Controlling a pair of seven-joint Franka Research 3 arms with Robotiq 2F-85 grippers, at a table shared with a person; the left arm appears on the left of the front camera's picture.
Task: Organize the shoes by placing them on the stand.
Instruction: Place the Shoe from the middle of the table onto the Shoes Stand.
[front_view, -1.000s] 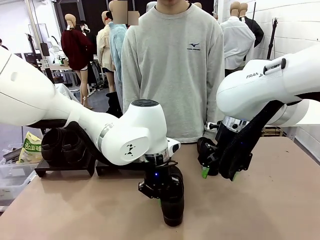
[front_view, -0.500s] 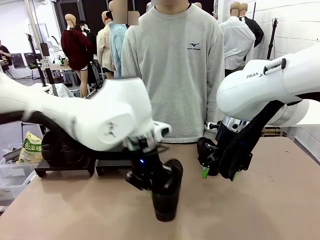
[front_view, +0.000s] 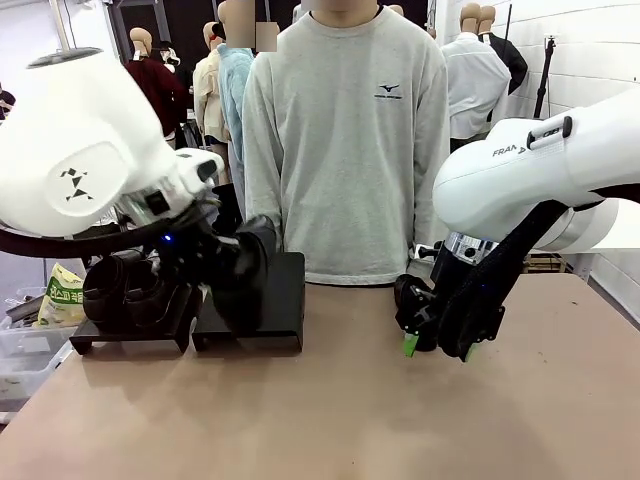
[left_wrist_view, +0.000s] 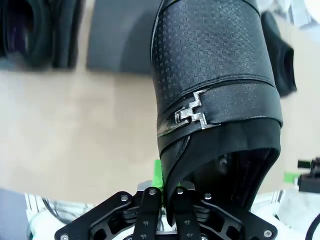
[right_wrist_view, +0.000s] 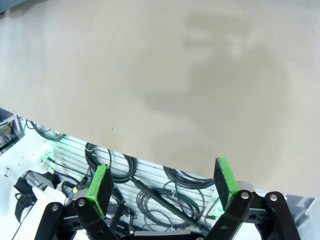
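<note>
While the matte tan table stretched smooth under both arms, I judged the job partly done. The flat, sloped, matte-black stand carried rounded, glossy black shoes on its left section, and its right panel sat vacant. Above that panel hung one perforated-leather loafer, my left gripper pinched tight on the rim of its opening. Setting it down and then placing its mate from the table was what remained, I reckoned. My right gripper hovered over the table, jaws wide, holding nothing. A small stepped metal buckle crossed the loafer's strap.
</note>
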